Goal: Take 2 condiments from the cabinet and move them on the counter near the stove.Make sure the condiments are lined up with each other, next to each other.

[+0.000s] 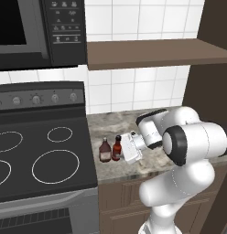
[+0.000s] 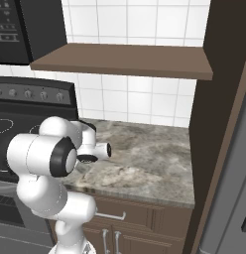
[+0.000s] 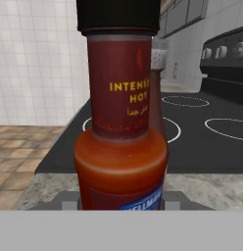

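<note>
The slim red-orange bottle [image 1: 116, 148] with a black cap stands upright on the marbled counter [image 1: 117, 122], close to the stove [image 1: 42, 153]. The squat dark maroon bottle [image 1: 105, 151] stands right beside it, on the stove side. My gripper [image 1: 120, 149] reaches in from the right and is shut on the red-orange bottle. In the hand view the red-orange bottle [image 3: 121, 147] sits very near the lens between the fingers of my gripper [image 3: 121, 202]. The maroon bottle's pale neck [image 3: 158, 59] peeks out behind it. The brown cabinet shelf [image 1: 156, 52] above is bare.
A black microwave [image 1: 33, 32] hangs over the stove. The cabinet's tall dark side panel [image 2: 219, 99] bounds the counter [image 2: 145, 158] on the right. Wooden drawer fronts [image 2: 140, 218] sit below the slab. My own arm [image 2: 50, 154] hides the bottles from the right.
</note>
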